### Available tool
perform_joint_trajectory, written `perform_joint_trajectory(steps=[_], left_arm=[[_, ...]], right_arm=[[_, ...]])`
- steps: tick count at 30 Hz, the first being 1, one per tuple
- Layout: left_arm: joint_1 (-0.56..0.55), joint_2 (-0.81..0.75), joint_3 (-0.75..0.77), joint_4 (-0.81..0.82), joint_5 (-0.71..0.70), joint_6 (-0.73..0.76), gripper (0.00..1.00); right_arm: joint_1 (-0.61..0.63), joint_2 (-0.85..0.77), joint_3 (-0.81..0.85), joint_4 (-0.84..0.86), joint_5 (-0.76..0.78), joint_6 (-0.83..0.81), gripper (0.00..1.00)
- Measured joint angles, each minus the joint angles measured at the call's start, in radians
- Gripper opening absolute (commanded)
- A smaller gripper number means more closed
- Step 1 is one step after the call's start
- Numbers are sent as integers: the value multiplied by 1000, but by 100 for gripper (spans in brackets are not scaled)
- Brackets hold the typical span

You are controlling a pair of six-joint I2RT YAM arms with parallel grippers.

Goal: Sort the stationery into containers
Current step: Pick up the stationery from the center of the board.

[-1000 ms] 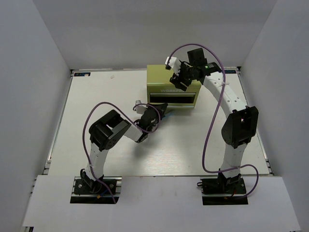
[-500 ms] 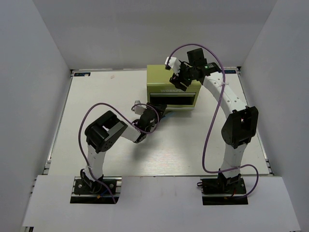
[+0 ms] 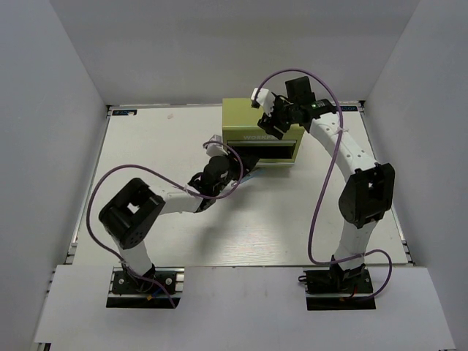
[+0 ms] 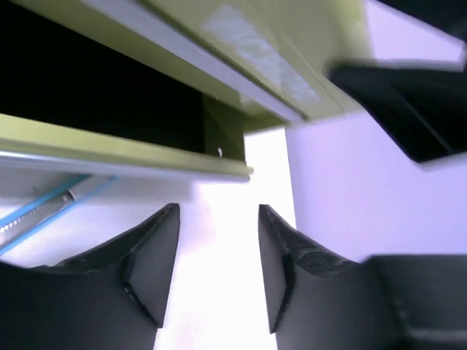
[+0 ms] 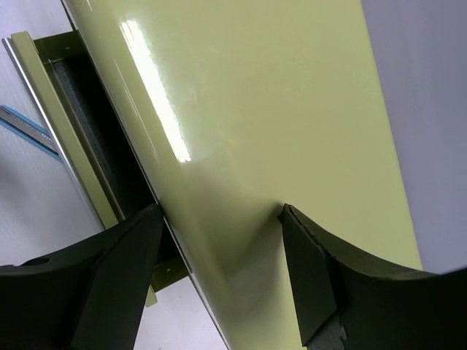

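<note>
1. The left arm's elbow sits at the lower left of the top view. Its forearm runs right and slightly up to the left gripper (image 3: 228, 170), which is low at the front of the yellow-green chest (image 3: 241, 115).
2. In the left wrist view, that gripper's 2 fingers (image 4: 149, 270) stand moderately apart with only white table between them. It holds nothing.
3. The right arm rises from the lower right, bends at centre right and reaches up-left, placing the right gripper (image 3: 272, 123) over the chest's top.
4. In the right wrist view its jaws are spread wide and the glossy chest top fills the gap. Whether the fingers touch it cannot be told.
5. The chest's drawer (image 5: 87, 138) is pulled open and dark inside.
6. A blue and grey box cutter lies on the table at the left edge of the left wrist view, just below the drawer front and outside the drawer.
7. The table (image 3: 161, 139) is white and boxed in by pale grey walls (image 3: 219, 51).
</note>
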Motion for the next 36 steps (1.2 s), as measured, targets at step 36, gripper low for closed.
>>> perform_joint_trajectory(steps=[36], left_arm=[[-30, 115, 171, -541, -29, 960, 52]], right_arm=[[-37, -114, -174, 90, -39, -23, 71]])
